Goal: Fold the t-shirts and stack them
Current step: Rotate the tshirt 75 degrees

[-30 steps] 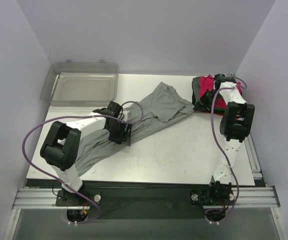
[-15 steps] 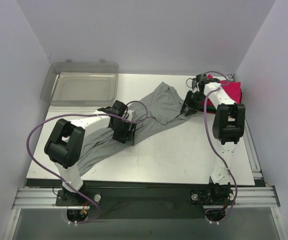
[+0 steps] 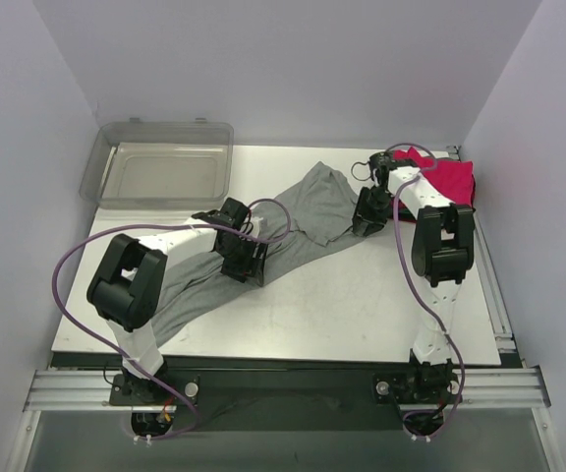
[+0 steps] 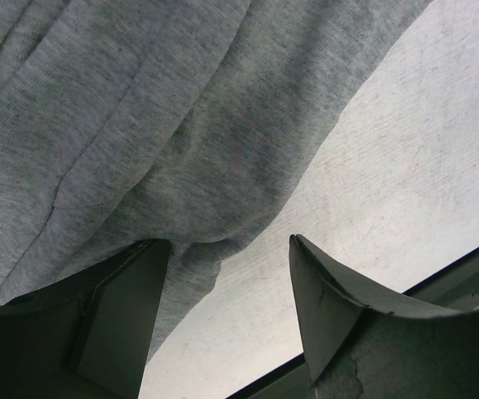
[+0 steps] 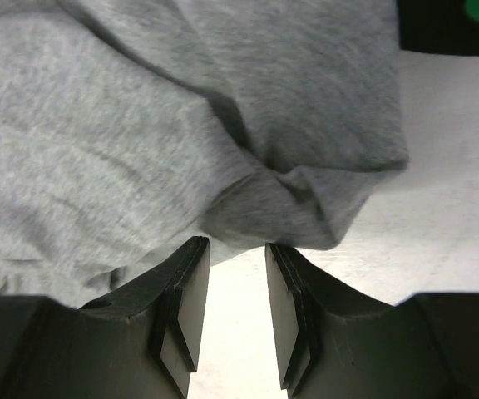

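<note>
Lying slantwise across the table, the grey shirt runs from the near left edge up toward the far right, bunched and creased rather than flat. The left gripper hangs low over the middle of it, jaws wide apart. Its wrist view shows the shirt's edge drooping across one finger while bare table shows between the two; nothing is clamped. The right gripper sits at the shirt's far right end, jaws parted by a narrow gap with only table between them. A rumpled corner of grey cloth lies just ahead of the fingertips, not pinched. Just beyond that arm — at the far right corner — the pink-red shirt lies in a small pile. A clear bin stands at the far left corner, apart from the cloth.
</note>
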